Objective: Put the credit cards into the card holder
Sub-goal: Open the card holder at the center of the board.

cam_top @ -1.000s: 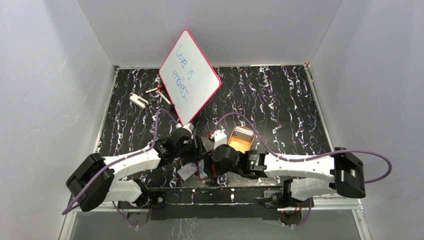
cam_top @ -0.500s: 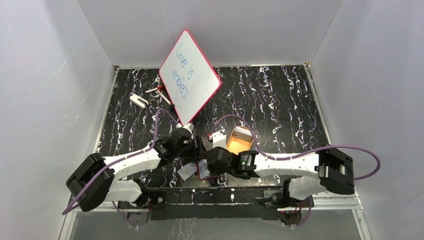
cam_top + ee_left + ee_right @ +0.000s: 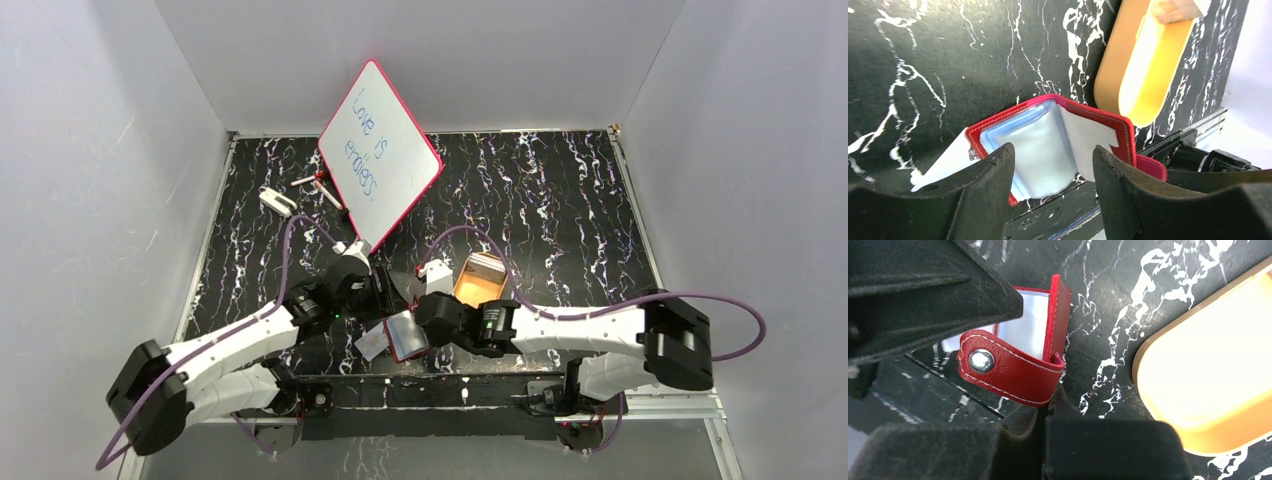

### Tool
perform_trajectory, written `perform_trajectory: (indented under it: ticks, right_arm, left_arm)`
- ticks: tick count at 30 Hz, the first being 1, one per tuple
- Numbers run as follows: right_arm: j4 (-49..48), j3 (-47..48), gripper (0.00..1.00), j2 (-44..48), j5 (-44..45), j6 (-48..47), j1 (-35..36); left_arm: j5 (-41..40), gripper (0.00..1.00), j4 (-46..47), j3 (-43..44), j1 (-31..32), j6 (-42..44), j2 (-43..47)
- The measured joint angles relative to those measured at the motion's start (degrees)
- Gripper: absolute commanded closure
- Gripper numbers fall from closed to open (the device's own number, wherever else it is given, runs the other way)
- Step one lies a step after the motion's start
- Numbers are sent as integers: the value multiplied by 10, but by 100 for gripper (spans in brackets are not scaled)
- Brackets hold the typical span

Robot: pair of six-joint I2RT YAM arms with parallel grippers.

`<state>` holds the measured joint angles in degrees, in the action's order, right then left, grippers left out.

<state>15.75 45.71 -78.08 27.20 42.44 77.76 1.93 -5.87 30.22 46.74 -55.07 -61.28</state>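
The card holder is a small red wallet lying open near the table's front edge, between my two grippers. In the left wrist view its shiny clear sleeves face up, and a pale credit card pokes out from under its left side. That card also shows from above. My left gripper hangs open just above the sleeves, holding nothing. My right gripper is shut on the card holder's cover edge by the red snap tab, and the cover stands upright.
An orange-tan oval tray sits just behind the right gripper, close to the wallet. A large red-framed whiteboard leans at the back centre. Small white and red items lie at the back left. The table's front rail runs right beside the wallet.
The right gripper has closed from wide open onto the wallet's cover edge. The left arm has swung a little left and back, and more of the wallet's sleeves now shows.
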Motion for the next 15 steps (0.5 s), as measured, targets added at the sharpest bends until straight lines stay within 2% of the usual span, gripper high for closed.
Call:
perform_trajectory:
  ticks: [6, 10, 15]
  right_arm:
    - [2, 15, 100, 83, 3, -35, 0]
    - [-10, 23, 100, 142, 3, -62, 0]
    - [-35, 35, 100, 204, -18, -96, 0]
  left_arm:
    - [-64, 42, -83, 28, 0, -1, 120]
    - [-99, 36, -121, 31, 0, -11, 219]
    - [-114, 27, -103, 5, 0, -13, 334]
